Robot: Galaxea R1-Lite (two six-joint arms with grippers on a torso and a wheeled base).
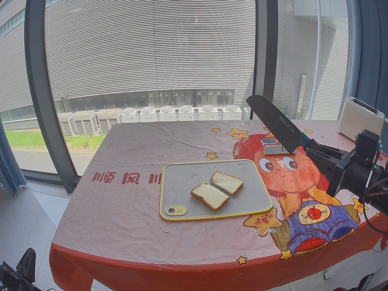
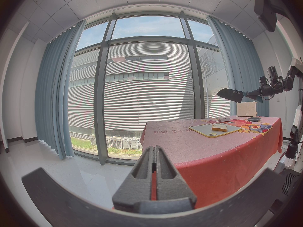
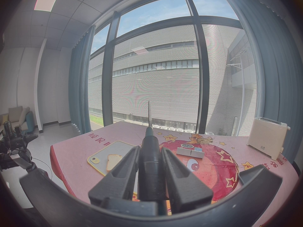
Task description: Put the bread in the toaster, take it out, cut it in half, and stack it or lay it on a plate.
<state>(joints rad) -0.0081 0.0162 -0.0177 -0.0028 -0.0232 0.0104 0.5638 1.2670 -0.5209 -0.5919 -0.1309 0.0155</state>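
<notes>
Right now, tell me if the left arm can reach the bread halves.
Probably yes: the left gripper sits empty off the table's near corner, and nothing blocks the bread halves on the cutting board.

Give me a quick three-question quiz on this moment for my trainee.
1. True or false: the bread on the board is already in two pieces.
2. What does the right end effector hold? A. a plate B. a knife C. a fork
3. Fill in: the toaster stands near the table's far ___ corner, by the robot's own sides.

Key: 1 true; 2 B; 3 right.
</notes>
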